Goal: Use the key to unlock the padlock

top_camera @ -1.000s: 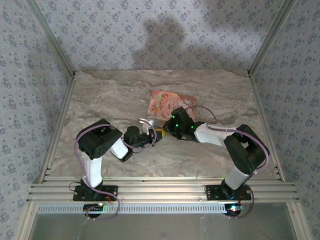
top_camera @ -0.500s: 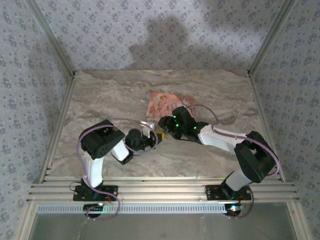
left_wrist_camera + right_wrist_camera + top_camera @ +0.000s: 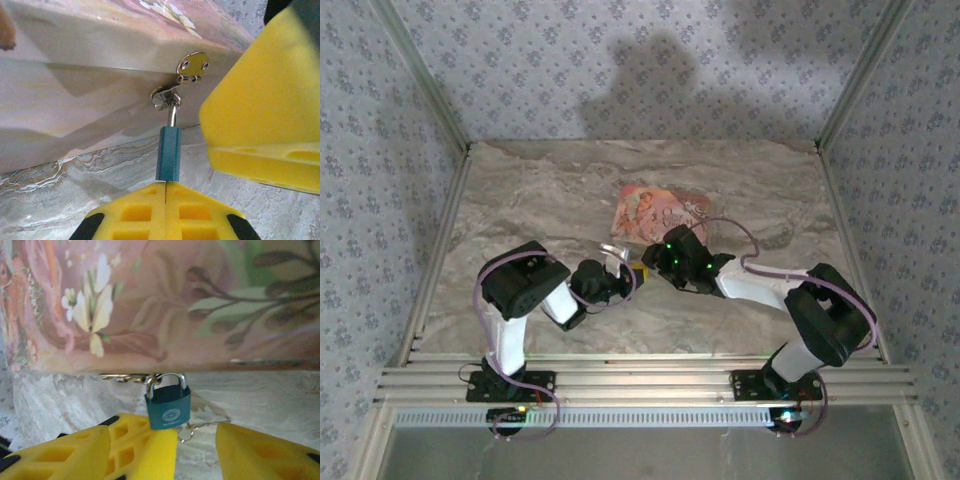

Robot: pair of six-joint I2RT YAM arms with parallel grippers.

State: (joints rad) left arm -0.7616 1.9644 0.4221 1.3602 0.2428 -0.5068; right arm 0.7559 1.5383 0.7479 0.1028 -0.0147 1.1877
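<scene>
Left tool (image 3: pixel 165 192), fingers together, clamps the bottom of the padlock (image 3: pixel 168 152), which hangs from the hasp (image 3: pixel 172 95) of the pink box (image 3: pixel 100 50) on the worktop (image 3: pixel 75 185). Right tool (image 3: pixel 162 437), fingers apart, has drawn slightly nearer over the last second and now frames the lock, so closing its fingers is probably next. A wire ring (image 3: pixel 200 427) lies beside it. The box is closed, contents hidden.

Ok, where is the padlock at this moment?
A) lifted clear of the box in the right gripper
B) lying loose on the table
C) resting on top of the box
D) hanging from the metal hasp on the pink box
D: the padlock hangs by its loop from the metal hasp on the side wall of the pink box.
</scene>
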